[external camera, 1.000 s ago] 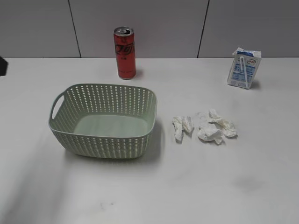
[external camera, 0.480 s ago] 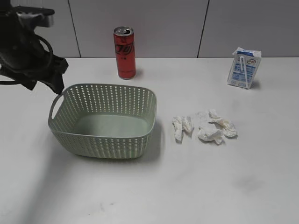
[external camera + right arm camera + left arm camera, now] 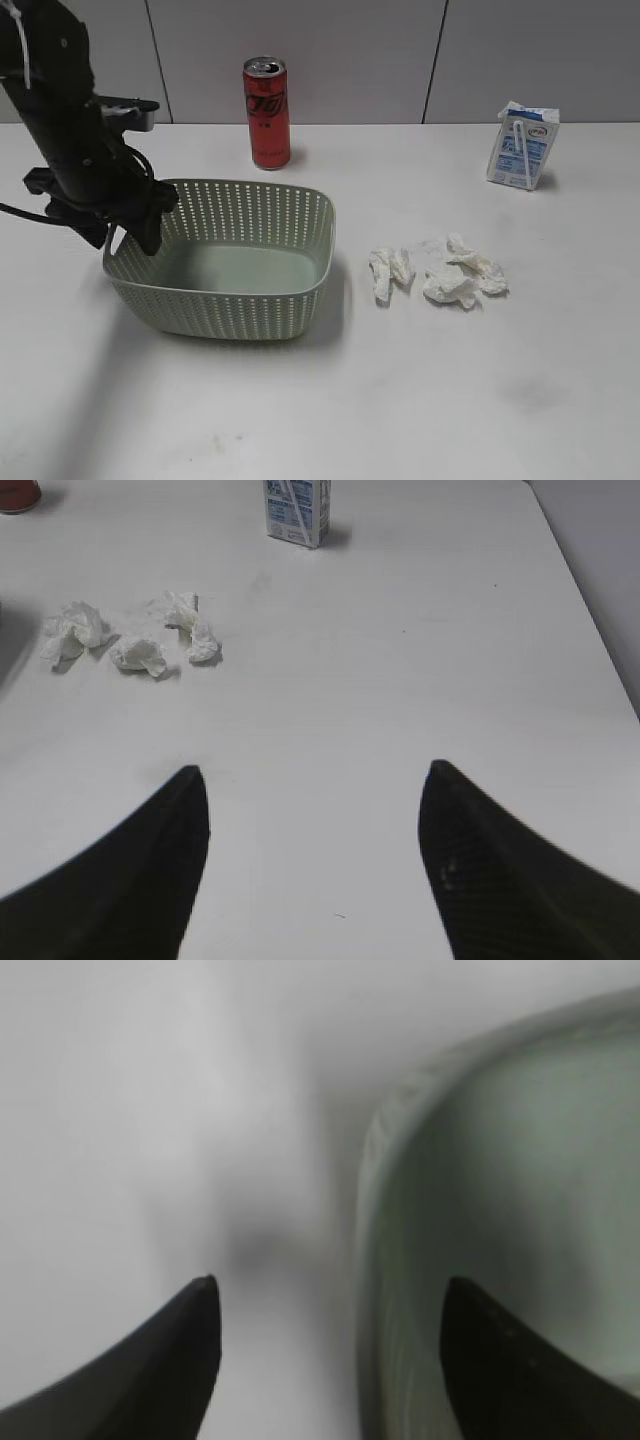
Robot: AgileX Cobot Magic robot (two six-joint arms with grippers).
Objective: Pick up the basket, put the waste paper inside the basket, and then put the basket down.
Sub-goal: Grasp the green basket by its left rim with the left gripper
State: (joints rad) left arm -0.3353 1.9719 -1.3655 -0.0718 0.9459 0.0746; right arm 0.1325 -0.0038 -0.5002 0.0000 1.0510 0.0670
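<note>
The pale sage-green basket [image 3: 235,262] stands on the table left of centre. My left gripper [image 3: 128,238] is open and straddles its left rim: in the left wrist view the rim [image 3: 375,1260] runs between the fingertips, one finger outside, one inside. Several white wads of waste paper [image 3: 437,272] lie on the table right of the basket; they also show in the right wrist view [image 3: 130,635]. My right gripper [image 3: 315,785] is open and empty above bare table, out of the exterior view.
A red drink can [image 3: 267,113] stands behind the basket near the wall. A white-and-blue drink carton [image 3: 522,145] stands at the back right, also in the right wrist view [image 3: 296,510]. The table's right edge [image 3: 590,610] shows there.
My left arm has come in from the upper left and dropped down onto the basket's left rim. The basket has not moved. The paper has not moved.
</note>
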